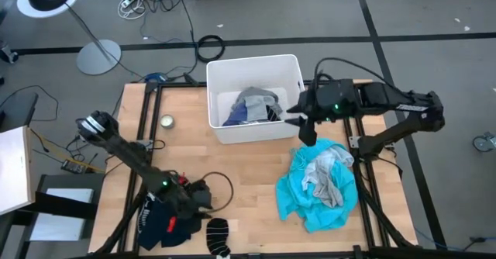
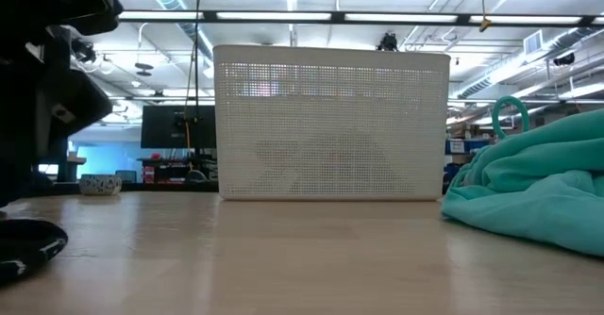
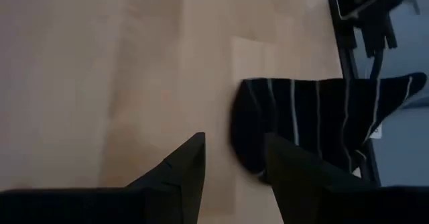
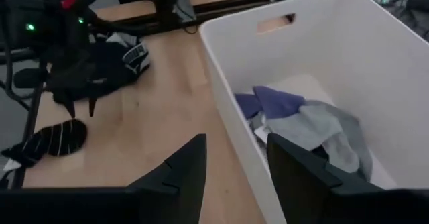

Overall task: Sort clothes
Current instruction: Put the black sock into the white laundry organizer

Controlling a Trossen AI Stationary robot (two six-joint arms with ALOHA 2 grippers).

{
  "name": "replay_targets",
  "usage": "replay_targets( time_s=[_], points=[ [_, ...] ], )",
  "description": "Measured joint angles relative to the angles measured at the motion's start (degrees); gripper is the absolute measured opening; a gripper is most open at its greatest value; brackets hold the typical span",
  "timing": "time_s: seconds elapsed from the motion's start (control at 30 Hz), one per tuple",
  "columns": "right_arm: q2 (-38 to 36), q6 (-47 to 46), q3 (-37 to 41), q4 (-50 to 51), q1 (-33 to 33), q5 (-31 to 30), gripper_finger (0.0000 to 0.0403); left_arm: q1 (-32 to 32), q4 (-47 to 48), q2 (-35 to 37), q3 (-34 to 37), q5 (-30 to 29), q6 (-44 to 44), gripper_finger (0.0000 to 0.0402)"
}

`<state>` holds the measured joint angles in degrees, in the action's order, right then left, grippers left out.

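On the pale wood-plank counter (image 1: pixel 248 174), the left pincer (image 1: pixel 203 198) hangs with its dark wedge fingers parted and empty, just beside a black sock (image 3: pixel 315 123) with thin white stripes, soft and flattened. A crumpled navy garment (image 1: pixel 159 220) lies under that arm. The right pincer (image 1: pixel 307 129), also parted and empty, hovers at the rim of the white rectangular plastic bin (image 1: pixel 291 65), which holds rumpled grey and blue pieces (image 4: pixel 301 120). A bunched turquoise shirt (image 1: pixel 298 193) with grey cloth (image 1: pixel 325 174) on top lies near it.

White bin (image 4: pixel 375 70) holding grey and blue clothes (image 4: pixel 305 120), striped sock (image 4: pixel 50 142) on table (image 4: pixel 147 137)
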<state>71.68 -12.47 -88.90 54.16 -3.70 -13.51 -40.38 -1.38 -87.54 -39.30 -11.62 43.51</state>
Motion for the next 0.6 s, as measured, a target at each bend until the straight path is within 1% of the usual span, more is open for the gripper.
replay_targets(
  time_s=[0.1,0.2,0.33,0.4,0.5,0.53,0.6],
  points=[
    [0.4,0.0,0.1,-0.2,-3.9,-3.1,0.0155,0.1,1.2,-5.4,-4.5,2.0,-1.1,0.0157],
    [0.7,-0.1,0.4,-1.9,-6.9,-5.0,0.0153,0.3,6.0,-10.7,-9.1,4.5,-1.3,0.0156],
    [0.7,-0.3,1.5,-2.8,-10.4,-6.9,0.0153,0.4,11.2,-16.2,-14.8,6.0,-1.3,0.0150],
    [0.8,-0.9,2.2,-2.7,-11.7,-8.0,0.0153,1.2,16.7,-17.8,-18.0,7.5,-1.4,0.0120],
    [0.8,-1.0,3.3,-2.7,-13.1,-9.5,0.0150,2.9,27.8,-17.8,-22.8,8.9,-5.9,0.0032],
    [0.8,-1.1,3.7,-2.7,-13.3,-9.7,0.0149,3.6,32.7,-17.0,-23.8,8.7,-7.5,0.0019],
    [0.8,-1.7,4.4,-2.7,-13.7,-9.7,0.0147,5.4,39.3,-15.3,-26.1,7.8,-10.3,0.0010]
  ],
)
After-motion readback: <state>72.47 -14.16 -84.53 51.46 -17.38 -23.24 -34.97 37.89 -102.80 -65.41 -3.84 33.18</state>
